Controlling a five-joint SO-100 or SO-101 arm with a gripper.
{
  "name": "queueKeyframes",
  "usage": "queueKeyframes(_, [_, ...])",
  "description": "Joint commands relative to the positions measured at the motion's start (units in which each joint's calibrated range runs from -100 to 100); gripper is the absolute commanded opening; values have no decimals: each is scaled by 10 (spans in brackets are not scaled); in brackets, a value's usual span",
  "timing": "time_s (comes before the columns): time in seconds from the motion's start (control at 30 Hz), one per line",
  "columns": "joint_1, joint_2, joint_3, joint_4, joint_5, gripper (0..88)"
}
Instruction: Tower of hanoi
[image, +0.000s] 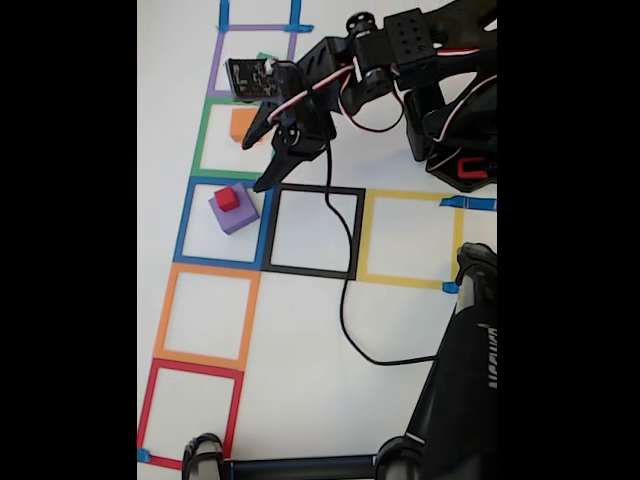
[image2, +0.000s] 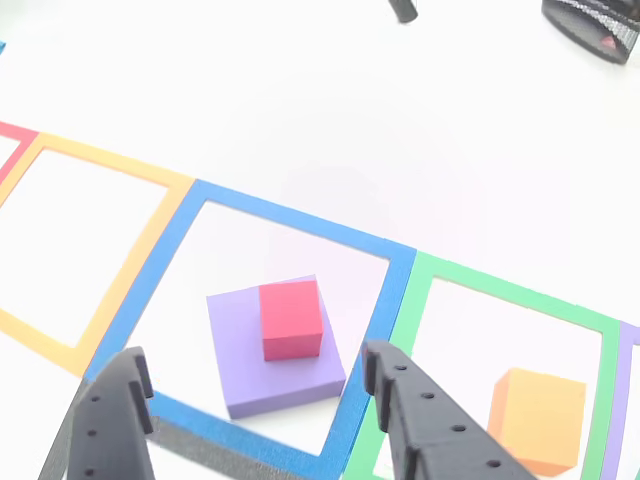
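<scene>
Gripper (image2: 250, 400) open and empty, its black perforated fingers (image2: 420, 420) spread either side of the stack.
Red block (image2: 291, 319) sits on purple block (image2: 275, 350) inside the blue tape square (image2: 290, 215); orange block (image2: 540, 420) in the green square (image2: 480, 285). The fixed view adds a black cable (image: 345, 290).

Black arm (image: 400, 60) reaches left in fixed view, wrist bent down. Gripper (image2: 255, 385) fingers spread wide apart, nothing btwn them, hovering.
</scene>
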Motion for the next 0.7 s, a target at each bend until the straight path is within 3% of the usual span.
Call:
queueKeyframes(0.0, [6,26,46,-134,4,263])
queueKeyframes(0.4, [48,234,127,-478,4,289])
queueKeyframes(0.67, [58,398,132,-647,4,291])
